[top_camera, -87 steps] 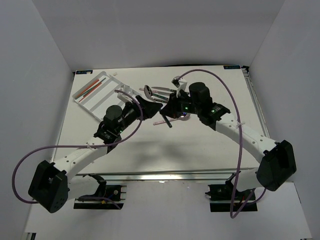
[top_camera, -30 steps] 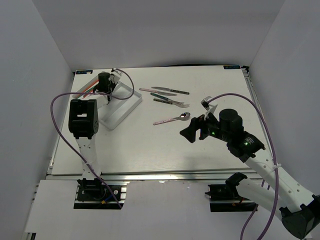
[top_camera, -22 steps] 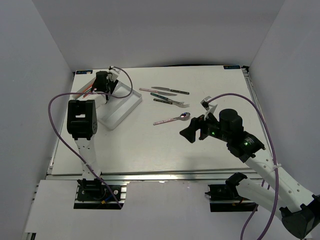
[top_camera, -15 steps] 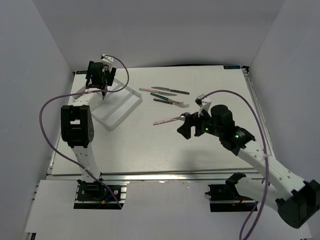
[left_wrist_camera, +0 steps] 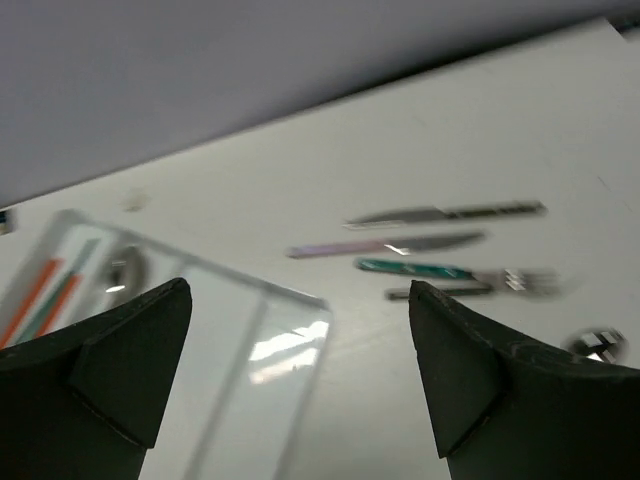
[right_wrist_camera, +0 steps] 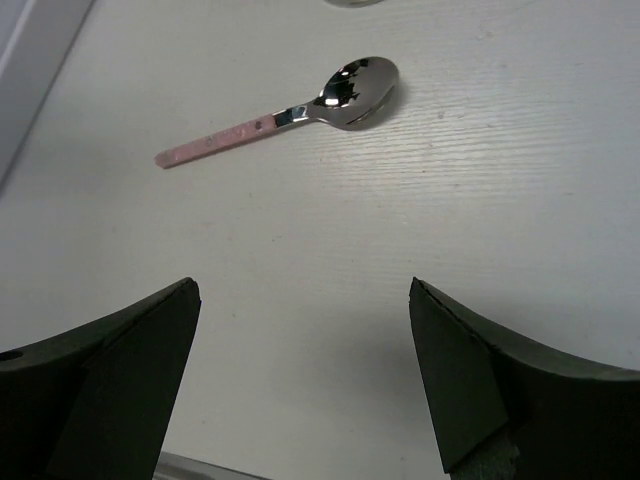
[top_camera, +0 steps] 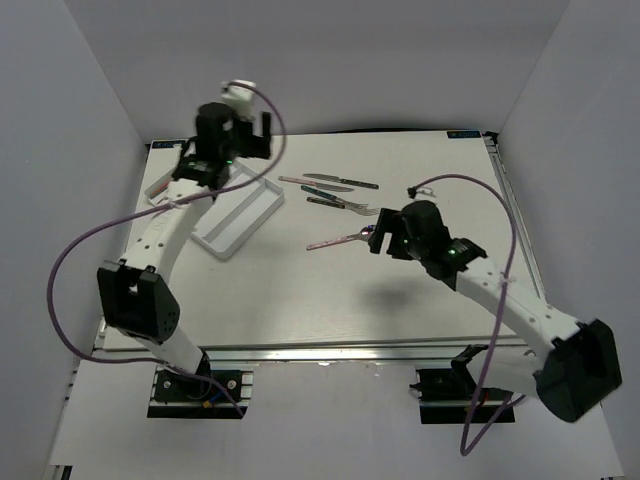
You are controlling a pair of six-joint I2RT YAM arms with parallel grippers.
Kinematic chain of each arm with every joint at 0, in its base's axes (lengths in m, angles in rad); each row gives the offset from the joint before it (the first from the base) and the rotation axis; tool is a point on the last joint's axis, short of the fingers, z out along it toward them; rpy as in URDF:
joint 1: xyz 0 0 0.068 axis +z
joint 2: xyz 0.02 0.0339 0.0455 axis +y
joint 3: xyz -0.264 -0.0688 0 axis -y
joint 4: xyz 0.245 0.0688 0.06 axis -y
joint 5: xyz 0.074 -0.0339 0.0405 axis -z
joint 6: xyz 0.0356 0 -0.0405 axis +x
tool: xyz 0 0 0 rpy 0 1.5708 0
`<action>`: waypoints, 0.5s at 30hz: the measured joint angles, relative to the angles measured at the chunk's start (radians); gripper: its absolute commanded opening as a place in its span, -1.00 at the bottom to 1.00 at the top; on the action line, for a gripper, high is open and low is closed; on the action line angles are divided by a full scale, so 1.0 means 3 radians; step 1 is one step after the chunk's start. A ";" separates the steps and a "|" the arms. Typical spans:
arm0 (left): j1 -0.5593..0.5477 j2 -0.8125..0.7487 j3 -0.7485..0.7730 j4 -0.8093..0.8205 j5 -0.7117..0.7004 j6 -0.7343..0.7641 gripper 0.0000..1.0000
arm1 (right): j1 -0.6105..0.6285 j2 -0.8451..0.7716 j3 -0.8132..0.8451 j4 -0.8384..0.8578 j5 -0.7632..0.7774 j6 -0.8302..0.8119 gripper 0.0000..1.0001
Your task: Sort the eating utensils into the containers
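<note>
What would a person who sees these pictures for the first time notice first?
A pink-handled spoon lies alone on the table, just ahead of the open right fingers. The left fingers, also open, hang high near the white tray at the far left. A few knives and forks lie at the far middle.

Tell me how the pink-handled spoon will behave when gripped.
The spoon looks rigid, so it probably won't flex. Its slim handle lies flat on the table, so it is likely hard to pinch. The shiny bowl seems heavier, so a handle grip may tip.
</note>
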 measured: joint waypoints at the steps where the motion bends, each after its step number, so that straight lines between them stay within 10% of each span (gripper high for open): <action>1: -0.0200 0.0074 0.0028 -0.0066 0.0088 0.0053 0.96 | -0.0018 -0.0168 -0.0042 -0.0053 0.0033 0.0042 0.79; 15: -0.1499 0.1336 0.0064 -0.0683 0.0584 0.0354 0.82 | -0.0066 -0.1825 -0.0196 -0.0851 -0.0220 0.0011 0.79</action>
